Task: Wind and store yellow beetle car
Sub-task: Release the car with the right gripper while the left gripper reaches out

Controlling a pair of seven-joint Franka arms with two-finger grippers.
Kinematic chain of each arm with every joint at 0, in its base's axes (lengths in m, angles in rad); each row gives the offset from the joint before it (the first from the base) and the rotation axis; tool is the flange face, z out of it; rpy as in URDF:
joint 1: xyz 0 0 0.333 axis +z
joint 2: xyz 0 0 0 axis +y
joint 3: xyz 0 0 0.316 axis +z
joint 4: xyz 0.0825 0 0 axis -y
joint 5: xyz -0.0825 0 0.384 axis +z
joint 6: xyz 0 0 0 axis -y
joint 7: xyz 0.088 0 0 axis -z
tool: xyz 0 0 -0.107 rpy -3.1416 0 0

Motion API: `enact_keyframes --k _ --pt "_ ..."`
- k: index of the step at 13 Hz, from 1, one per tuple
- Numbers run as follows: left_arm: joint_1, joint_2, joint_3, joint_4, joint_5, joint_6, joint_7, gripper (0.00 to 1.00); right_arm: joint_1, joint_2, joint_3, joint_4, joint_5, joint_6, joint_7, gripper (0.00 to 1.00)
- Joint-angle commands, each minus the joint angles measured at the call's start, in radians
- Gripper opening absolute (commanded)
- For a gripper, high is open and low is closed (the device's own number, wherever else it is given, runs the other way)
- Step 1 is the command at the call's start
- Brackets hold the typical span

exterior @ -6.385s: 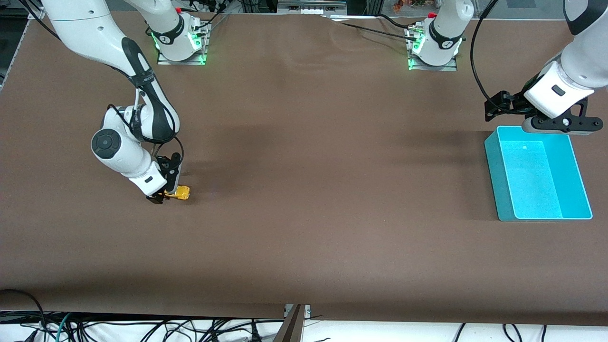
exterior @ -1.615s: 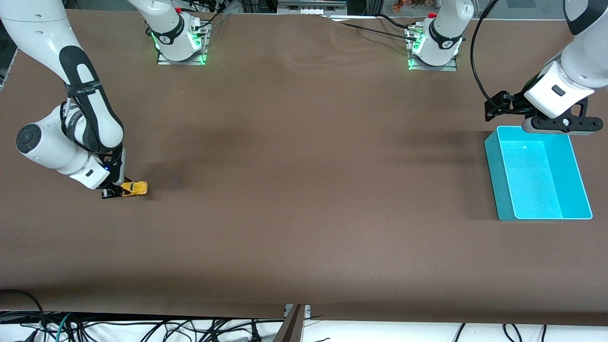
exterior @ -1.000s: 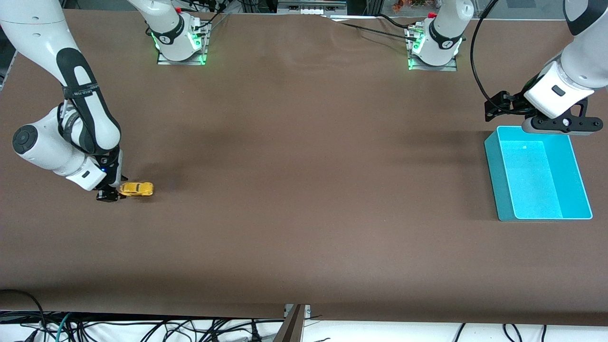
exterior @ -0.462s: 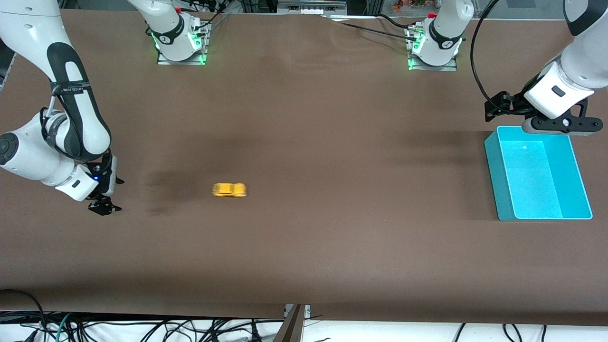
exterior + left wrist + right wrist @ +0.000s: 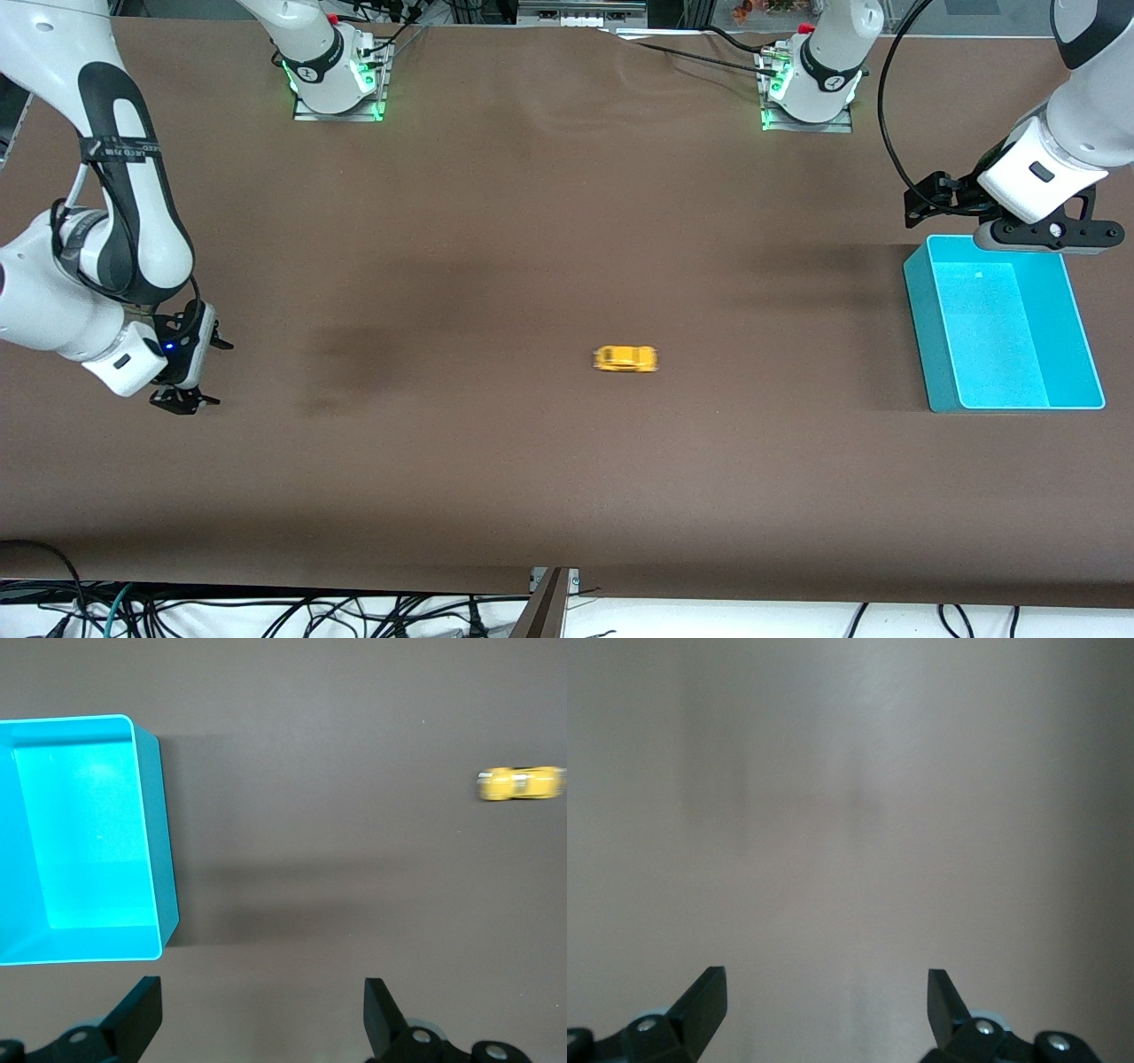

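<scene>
The yellow beetle car is alone on the brown table near its middle, streaked by motion. It also shows in the left wrist view, as the same yellow beetle car, well away from the bin. My right gripper hangs open at the right arm's end of the table, with only bare table between its fingers. My left gripper waits open over the table beside the teal bin, holding nothing.
The teal bin stands at the left arm's end of the table with nothing in it. Brown table lies between the car and the bin. Both arm bases stand along the edge farthest from the front camera.
The right gripper opened and let the car go, then drew back toward its end of the table. The car has rolled fast across the table toward the bin. The left arm has not moved.
</scene>
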Motion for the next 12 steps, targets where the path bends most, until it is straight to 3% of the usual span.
enact_keyframes --k 1,4,8,12 --pt "0.004 0.011 -0.003 0.029 0.022 -0.027 0.002 1.0 0.056 -0.031 -0.002 0.152 -0.093 -0.174 0.288 1.0" --pt "0.01 0.017 -0.002 0.029 0.022 -0.027 0.006 1.0 0.064 -0.048 0.002 0.229 -0.081 -0.233 0.531 1.0" --pt "0.015 0.08 -0.005 0.032 0.022 -0.026 0.019 1.0 0.122 -0.103 -0.001 0.242 -0.094 -0.357 1.044 1.0" --pt "0.017 0.178 -0.003 0.037 0.026 -0.03 0.177 1.0 0.127 -0.103 -0.011 0.389 -0.103 -0.48 1.113 1.0"
